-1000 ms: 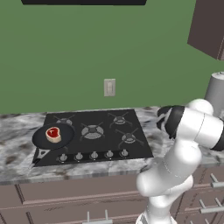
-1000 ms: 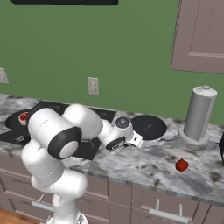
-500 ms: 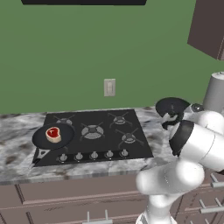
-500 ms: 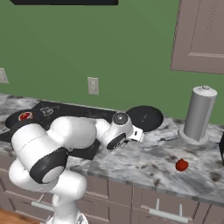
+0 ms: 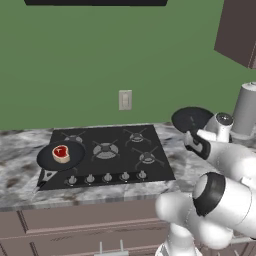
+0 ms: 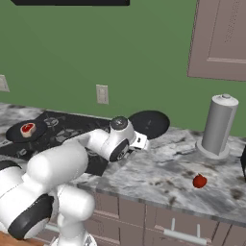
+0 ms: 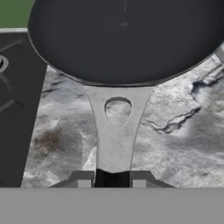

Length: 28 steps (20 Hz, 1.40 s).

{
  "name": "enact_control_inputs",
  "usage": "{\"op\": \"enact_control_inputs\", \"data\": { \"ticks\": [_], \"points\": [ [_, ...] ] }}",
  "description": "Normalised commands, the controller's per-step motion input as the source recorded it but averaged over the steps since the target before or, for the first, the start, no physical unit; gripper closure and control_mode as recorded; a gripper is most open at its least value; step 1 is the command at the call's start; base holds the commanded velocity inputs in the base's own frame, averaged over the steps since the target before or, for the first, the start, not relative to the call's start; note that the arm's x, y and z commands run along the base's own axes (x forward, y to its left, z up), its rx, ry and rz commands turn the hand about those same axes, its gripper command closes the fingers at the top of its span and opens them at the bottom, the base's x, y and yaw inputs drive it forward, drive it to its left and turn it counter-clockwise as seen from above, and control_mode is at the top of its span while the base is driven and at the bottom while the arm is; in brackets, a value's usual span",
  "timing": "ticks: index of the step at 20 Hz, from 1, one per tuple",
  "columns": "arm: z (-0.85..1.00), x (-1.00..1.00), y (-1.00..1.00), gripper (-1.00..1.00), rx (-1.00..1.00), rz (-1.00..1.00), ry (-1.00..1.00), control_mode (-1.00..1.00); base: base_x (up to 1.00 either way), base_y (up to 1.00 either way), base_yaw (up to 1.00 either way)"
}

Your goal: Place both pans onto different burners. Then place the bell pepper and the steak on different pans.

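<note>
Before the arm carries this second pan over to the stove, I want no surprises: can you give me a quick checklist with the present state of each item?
1. Jaws closed on the handle of the lifted pan: ok, the gripper is shut on its end.
2. Pan off the counter: ok, it hangs above the marble.
3. Pan level: cannot tell, it looks somewhat tilted.
4. Free burner to land on: ok, the front right burner is bare.
5. Other pan already on a burner with the steak in it: ok.
6. Bell pepper out of the path: ok, it lies on the counter to the right.
</note>
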Motion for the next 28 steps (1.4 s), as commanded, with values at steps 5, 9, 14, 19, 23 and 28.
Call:
{"op": "enact_control_inputs", "data": {
  "ticks": [5, 9, 14, 19, 23, 28],
  "points": [
    [0.34, -0.52, 0.26, 1.00, 0.02, 0.04, -0.02, -1.00, 0.00, 0.00, 0.00],
    [0.32, -0.40, 0.23, 1.00, 0.00, 0.17, 0.11, -1.00, 0.00, 0.00, 0.00],
    [0.28, -0.28, 0.22, 1.00, 0.00, 0.25, 0.14, -1.00, 0.00, 0.00, 0.00],
    [0.27, -0.25, 0.22, 1.00, 0.00, 0.22, 0.11, -1.00, 0.00, 0.00, 0.00],
    [0.00, -0.41, 0.13, 1.00, 0.00, 0.16, 0.04, -1.00, 0.00, 0.00, 0.00],
    [0.00, -0.31, 0.06, 1.00, 0.00, 0.12, 0.04, -1.00, 0.00, 0.00, 0.00]
  ]
}}
